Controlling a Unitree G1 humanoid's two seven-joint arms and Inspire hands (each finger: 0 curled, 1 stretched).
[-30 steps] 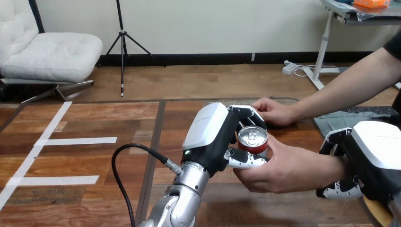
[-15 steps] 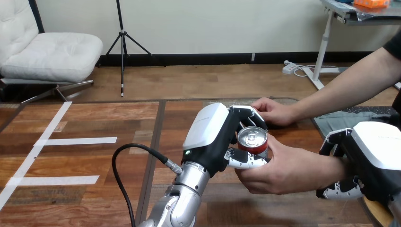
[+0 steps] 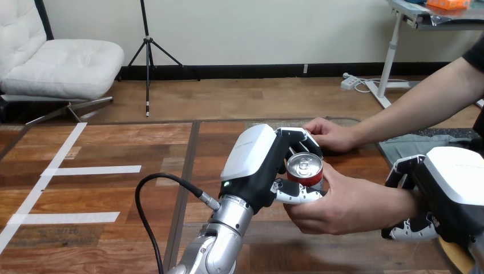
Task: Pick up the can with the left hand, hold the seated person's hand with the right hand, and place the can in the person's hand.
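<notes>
Left hand [image 3: 254, 162]: fingers and thumb curled round the can [image 3: 304, 167].
Can: upright above the table [image 3: 114, 194], top visible, body mostly hidden.
Person's hand [image 3: 348, 205]: cupped against the can's right side.
Right hand [image 3: 451, 188]: clasps the person's wrist [image 3: 408, 200]; partly cut off.

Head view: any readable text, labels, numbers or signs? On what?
No text can be quoted.
Back of the left hand: faint grey print, too small to read.
Back of the right hand: faint grey print, too small to read.
The can: silver top and a strip of red side in view, no legible text.
</notes>
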